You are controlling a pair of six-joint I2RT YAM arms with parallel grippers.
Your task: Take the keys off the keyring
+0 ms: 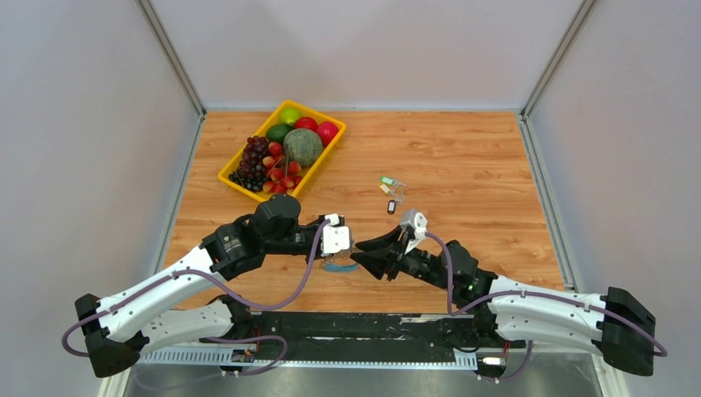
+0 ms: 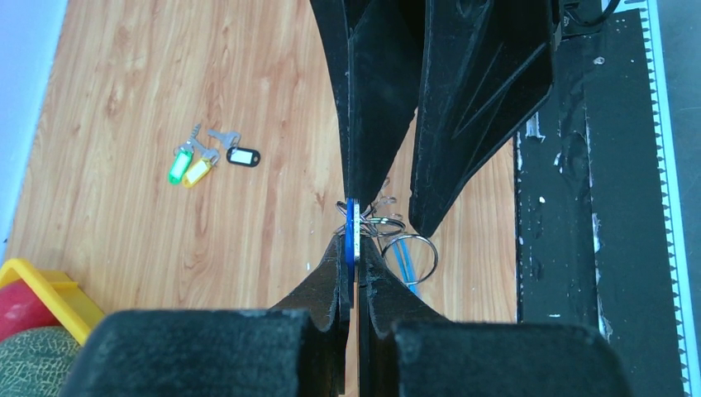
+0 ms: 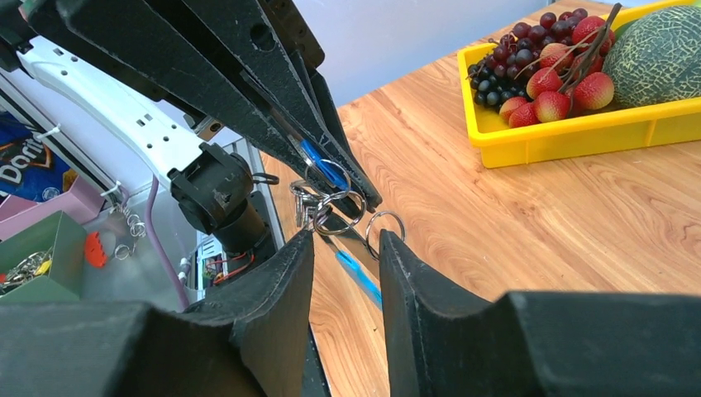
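My left gripper (image 1: 349, 246) is shut on a blue key tag (image 2: 353, 230), held edge-on above the table. A cluster of small silver split rings, the keyring (image 2: 411, 248), hangs from it. My right gripper (image 1: 359, 256) faces the left one, open. Its fingertips (image 3: 307, 241) straddle the rings (image 3: 337, 203), and one ring (image 3: 385, 227) touches the right tip. Three keys lie loose on the table with green (image 2: 177, 166), yellow (image 2: 198, 172) and black (image 2: 242, 156) tags. They also show in the top view (image 1: 389, 187).
A yellow fruit tray (image 1: 238, 183) with melon, grapes and strawberries stands at the back left. It also shows in the right wrist view (image 3: 570, 136). A blue strip (image 3: 360, 278) lies on the wood under the rings. The black base rail (image 2: 579, 248) runs along the near edge.
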